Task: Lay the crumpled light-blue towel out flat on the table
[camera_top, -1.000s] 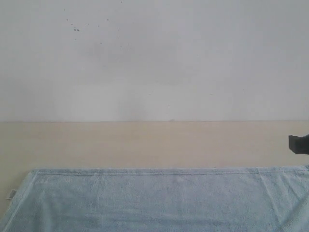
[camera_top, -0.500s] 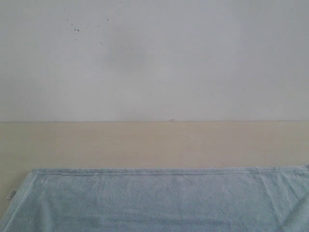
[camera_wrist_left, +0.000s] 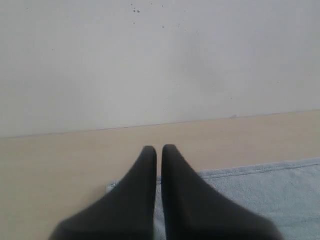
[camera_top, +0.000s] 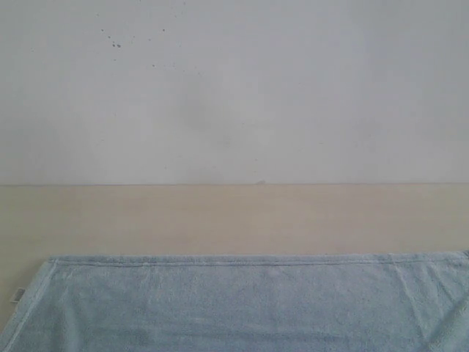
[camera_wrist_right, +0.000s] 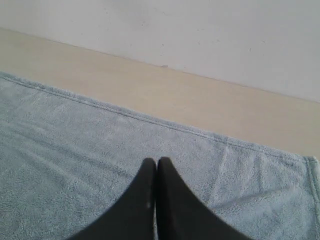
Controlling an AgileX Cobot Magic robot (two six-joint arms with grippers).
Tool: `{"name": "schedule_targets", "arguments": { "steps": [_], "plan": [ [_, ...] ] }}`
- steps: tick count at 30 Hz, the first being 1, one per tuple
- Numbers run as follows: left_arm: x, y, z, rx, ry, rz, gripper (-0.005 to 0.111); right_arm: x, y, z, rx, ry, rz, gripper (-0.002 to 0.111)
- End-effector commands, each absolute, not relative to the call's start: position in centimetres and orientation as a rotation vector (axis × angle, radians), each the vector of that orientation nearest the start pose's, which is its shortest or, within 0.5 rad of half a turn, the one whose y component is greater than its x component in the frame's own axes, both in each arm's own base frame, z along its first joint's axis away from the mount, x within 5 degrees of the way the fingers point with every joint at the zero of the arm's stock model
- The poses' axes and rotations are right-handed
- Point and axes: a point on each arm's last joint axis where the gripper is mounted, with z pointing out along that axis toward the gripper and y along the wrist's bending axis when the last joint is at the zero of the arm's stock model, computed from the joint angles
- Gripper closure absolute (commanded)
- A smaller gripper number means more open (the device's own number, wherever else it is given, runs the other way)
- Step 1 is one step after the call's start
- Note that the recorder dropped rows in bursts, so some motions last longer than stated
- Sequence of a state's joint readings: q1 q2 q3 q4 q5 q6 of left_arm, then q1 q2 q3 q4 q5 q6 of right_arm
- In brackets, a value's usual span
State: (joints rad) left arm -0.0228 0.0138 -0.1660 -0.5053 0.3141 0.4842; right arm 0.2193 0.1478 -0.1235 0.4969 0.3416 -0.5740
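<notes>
Towel: spread flat on the surface, far hem straight, white tag at its left edge.
My left pincer: closed, empty, above a towel corner.
My right pincer: closed, empty, over the towel.

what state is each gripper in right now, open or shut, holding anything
Left gripper: shut, with nothing between its fingers.
Right gripper: shut, holding nothing.
</notes>
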Motion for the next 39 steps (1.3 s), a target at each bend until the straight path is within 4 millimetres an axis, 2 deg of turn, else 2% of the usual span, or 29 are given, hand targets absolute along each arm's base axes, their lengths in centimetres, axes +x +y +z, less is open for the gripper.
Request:
{"name": "schedule_targets", "arguments": {
  "steps": [1,4,7,9,11,12,16,19,23,39],
  "plan": [
    [4.7,-1.5,24.1,0.128,1.609,-0.143,0.103,5.8,2.8,21.9,-0.408,1.769,0.227,0.109],
    [4.7,-1.5,24.1,0.128,1.609,-0.143,0.103,5.6,3.2,22.0,-0.471,1.744,0.285,0.109],
    [4.7,-1.5,24.1,0.128,1.609,-0.143,0.103,5.3,2.9,21.8,-0.588,1.62,0.159,0.109],
    [4.7,-1.5,24.2,0.127,1.606,-0.142,0.103,5.2,2.5,21.1,-0.538,1.542,0.126,0.109],
    [4.7,-1.5,24.2,0.127,1.606,-0.142,0.103,5.2,2.1,20.7,-0.392,1.51,0.178,0.109],
    [4.7,-1.5,24.2,0.127,1.606,-0.142,0.103,5.3,2.0,20.5,-0.341,1.538,0.199,0.109],
    [4.7,-1.5,24.2,0.131,1.604,-0.138,0.103,5.4,1.2,19.1,-0.277,1.701,0.088,0.109],
    [4.7,-1.4,24.2,0.132,1.601,-0.132,0.103,5.3,0.7,18.2,-0.14,1.824,0.084,0.109],
    [4.7,-1.4,24.2,0.132,1.601,-0.132,0.103,5.4,0.4,18.4,-0.077,1.811,0.048,0.109],
    [4.7,-1.4,24.2,0.132,1.601,-0.132,0.103,5.4,0.3,18.4,-0.093,1.803,0.029,0.109]
  ]
}}
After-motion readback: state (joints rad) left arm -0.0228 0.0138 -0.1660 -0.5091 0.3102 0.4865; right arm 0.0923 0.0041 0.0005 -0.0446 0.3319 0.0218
